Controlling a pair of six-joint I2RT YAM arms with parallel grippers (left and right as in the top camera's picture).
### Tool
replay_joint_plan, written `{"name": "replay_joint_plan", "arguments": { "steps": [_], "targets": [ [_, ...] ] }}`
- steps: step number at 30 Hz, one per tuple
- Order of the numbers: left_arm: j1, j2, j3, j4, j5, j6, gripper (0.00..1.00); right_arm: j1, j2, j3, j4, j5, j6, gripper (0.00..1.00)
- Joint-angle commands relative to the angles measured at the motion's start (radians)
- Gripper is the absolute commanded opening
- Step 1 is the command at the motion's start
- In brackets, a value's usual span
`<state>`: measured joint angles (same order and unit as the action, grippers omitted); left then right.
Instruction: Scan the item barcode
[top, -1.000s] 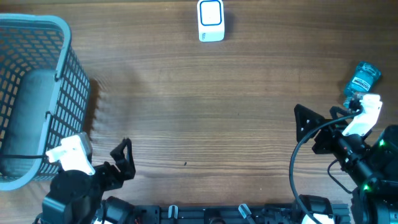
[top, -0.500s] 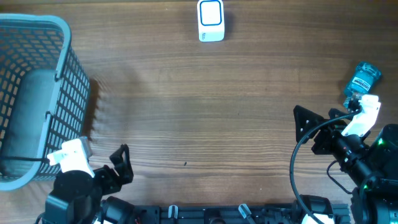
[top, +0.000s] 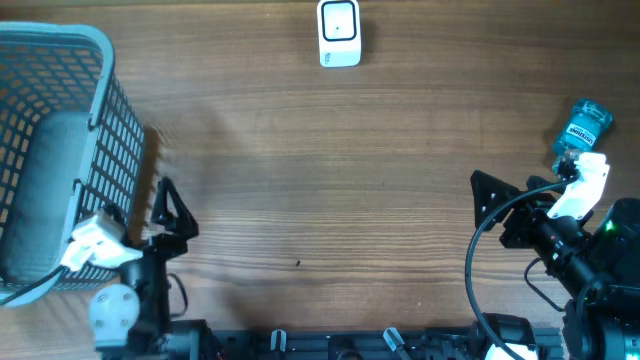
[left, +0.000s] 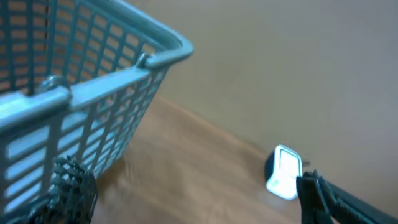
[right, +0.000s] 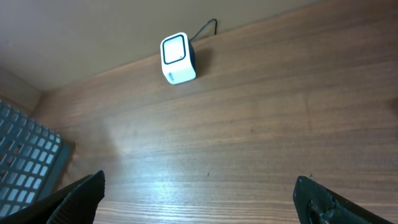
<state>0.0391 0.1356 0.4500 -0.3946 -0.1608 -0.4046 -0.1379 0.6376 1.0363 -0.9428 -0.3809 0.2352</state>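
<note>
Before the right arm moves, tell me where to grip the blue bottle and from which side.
Grip the bottle across its labelled middle, coming straight down from above with the open right gripper. It appears to lie on its side, diagonal, so the jaws should span its narrow width.

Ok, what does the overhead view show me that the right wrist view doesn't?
Overhead only: the blue bottle, at the far right of the table. Right wrist only: the dark cable trailing off behind the scanner. Both: the scanner at the table's far edge and the blue basket on the left, though the wrist view catches only a corner of it.
</note>
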Motion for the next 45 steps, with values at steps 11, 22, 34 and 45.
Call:
{"name": "replay_joint_plan", "arguments": {
  "steps": [11,22,34,45],
  "targets": [
    [0.109,-0.132,-0.414,0.347,0.336,0.228,1.00,0.008,0.005,0.000,0.002,-0.001,0.008,1.00],
    [0.084,-0.132,-0.444,0.336,0.368,0.349,1.00,0.008,0.005,0.000,0.002,-0.001,0.008,1.00],
    [0.075,-0.131,-0.444,0.335,0.332,0.349,1.00,0.008,0.005,0.000,0.002,-0.001,0.008,1.00],
    [0.075,-0.131,-0.444,0.335,0.332,0.349,1.00,0.008,0.005,0.000,0.002,-0.001,0.008,1.00]
  ]
}}
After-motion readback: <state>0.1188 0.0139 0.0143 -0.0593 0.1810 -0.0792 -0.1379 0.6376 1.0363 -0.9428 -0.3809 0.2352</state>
